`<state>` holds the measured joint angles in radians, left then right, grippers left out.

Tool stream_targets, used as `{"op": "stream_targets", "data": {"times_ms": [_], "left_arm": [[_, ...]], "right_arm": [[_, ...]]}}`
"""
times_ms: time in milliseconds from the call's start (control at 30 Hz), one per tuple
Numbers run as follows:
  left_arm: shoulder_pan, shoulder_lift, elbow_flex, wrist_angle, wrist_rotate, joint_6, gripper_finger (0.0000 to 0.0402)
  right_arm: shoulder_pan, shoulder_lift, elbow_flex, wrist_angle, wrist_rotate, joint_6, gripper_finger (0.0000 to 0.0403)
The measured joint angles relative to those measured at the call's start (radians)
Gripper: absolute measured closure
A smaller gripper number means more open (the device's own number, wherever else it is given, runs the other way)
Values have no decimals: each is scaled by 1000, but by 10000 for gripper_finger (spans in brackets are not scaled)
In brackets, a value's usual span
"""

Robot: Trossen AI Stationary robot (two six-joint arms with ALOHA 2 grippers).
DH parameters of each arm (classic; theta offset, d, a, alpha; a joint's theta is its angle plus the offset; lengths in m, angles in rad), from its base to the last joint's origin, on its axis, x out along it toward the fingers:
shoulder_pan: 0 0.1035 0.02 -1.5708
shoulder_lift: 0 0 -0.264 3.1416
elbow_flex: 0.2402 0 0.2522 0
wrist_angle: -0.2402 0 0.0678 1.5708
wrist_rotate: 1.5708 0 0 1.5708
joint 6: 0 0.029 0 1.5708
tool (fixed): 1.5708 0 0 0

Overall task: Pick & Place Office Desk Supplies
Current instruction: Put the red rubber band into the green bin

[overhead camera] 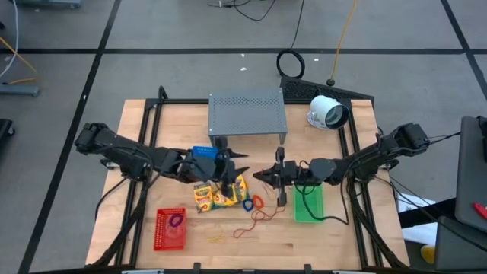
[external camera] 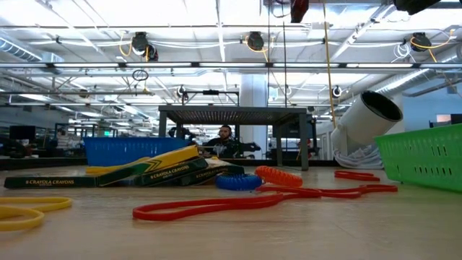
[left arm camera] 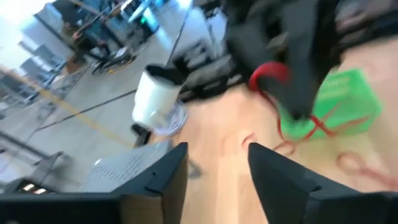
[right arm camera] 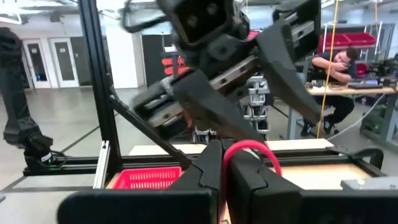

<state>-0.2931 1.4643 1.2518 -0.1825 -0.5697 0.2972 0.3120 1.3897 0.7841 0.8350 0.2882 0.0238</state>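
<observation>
Red rubber band [right arm camera: 245, 152]: pinched in the right gripper [overhead camera: 265, 176], fingers clamped tight on it; in the left wrist view the same band trails down toward the green basket [overhead camera: 309, 204].
Right gripper position: above mid-table, tips pointing at the left gripper [overhead camera: 237, 161], just beside it.
Left gripper: fingers [left arm camera: 163, 173] parted to a moderate gap, nothing between them; raised over the crayon packs [overhead camera: 219, 193].
Crayon packs: yellow, heaped at table centre, just in front of the blue basket [overhead camera: 204, 151].
Loose bands: blue loop [overhead camera: 248, 203] and orange loop [overhead camera: 258, 202] touching beside the packs; long red loop [external camera: 238, 204] toward the front edge; yellow loop [overhead camera: 216, 239] near the red basket [overhead camera: 170, 229].
Red basket content: a purple loop [overhead camera: 176, 221] lies inside.
Surroundings: grey perforated stand [overhead camera: 247, 113] and white camera-like device [overhead camera: 328, 113] at the table's rear.
</observation>
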Motion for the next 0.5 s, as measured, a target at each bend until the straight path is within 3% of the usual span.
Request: {"op": "stream_targets", "data": {"times_ms": [300, 500], "left_arm": [[-39, -154, 0, -263, -37, -150, 188], [-82, -223, 0, -413, -33, -282, 188]], "right_arm": [[87, -200, 0, -265, 194, -42, 403], [172, -337, 0, -506, 265, 38, 403]]}}
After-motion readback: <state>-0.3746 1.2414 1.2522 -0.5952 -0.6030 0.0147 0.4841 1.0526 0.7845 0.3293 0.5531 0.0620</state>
